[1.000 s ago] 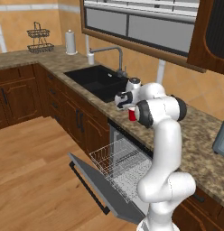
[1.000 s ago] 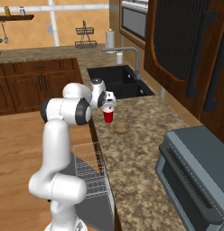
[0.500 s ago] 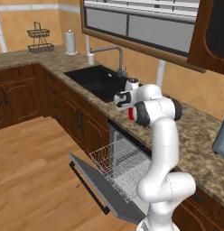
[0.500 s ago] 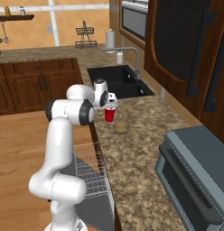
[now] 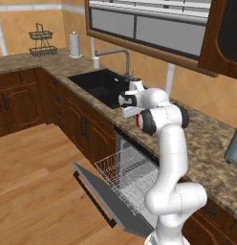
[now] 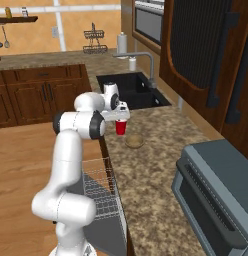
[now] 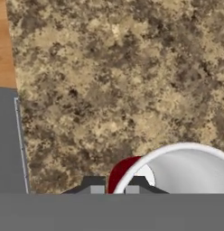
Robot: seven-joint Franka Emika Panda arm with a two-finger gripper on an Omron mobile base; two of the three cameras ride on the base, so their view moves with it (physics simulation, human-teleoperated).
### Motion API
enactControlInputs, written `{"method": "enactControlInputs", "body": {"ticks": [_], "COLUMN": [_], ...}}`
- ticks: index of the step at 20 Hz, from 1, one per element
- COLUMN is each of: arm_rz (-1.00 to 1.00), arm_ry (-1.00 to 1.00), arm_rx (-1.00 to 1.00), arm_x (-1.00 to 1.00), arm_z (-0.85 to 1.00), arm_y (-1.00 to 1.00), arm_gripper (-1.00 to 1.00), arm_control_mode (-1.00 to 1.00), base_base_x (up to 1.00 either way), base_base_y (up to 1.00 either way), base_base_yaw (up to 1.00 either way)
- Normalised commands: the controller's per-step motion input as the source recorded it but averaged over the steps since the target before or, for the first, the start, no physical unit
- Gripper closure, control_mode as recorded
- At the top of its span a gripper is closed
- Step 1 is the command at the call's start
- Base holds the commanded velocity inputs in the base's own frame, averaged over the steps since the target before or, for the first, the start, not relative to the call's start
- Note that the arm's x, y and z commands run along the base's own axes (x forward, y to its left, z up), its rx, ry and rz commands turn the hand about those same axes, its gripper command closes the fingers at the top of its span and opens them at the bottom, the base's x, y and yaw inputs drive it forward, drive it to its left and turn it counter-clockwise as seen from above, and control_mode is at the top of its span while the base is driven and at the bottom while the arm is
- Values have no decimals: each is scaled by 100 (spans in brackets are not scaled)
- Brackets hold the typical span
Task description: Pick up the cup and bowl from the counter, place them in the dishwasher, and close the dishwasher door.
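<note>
Dishwasher door [image 5: 99,191] lies dropped open nearest the base, with the white wire rack [image 5: 127,174] pulled out over it and nothing in it. Above, the end effector [image 6: 121,118] is closed on the rim of the red cup [image 6: 120,127], which still stands on the granite worktop [image 6: 161,165] near its front edge (the hand view shows one fingertip either side of the white rim). The tan bowl [image 6: 134,141] sits on the worktop just beside the cup, untouched. Farther off are the black sink [image 6: 131,90] and its faucet [image 6: 146,64]. I judge the task early: cup not yet lifted, bowl and door left.
</note>
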Motion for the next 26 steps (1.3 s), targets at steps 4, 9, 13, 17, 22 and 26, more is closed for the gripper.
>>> {"method": "enactControlInputs", "body": {"ticks": [4,9,13,17,22,26], "arm_rz": [0,0,0,0,-8,-16], "arm_ry": [0,-18,-23,-27,-15,1], "arm_rx": [0,3,3,7,2,0], "arm_x": [-30,-83,-100,-100,-100,-74], "arm_z": [0,1,0,-1,26,2], "arm_y": [6,33,45,17,21,54], "arm_gripper": [100,100,100,100,100,100], "arm_control_mode": [-100,-100,-100,-100,-100,-100], "base_base_x": [0,0,0,0,0,0], "base_base_y": [0,0,0,0,0,0], "base_base_yaw": [0,0,0,0,0,0]}}
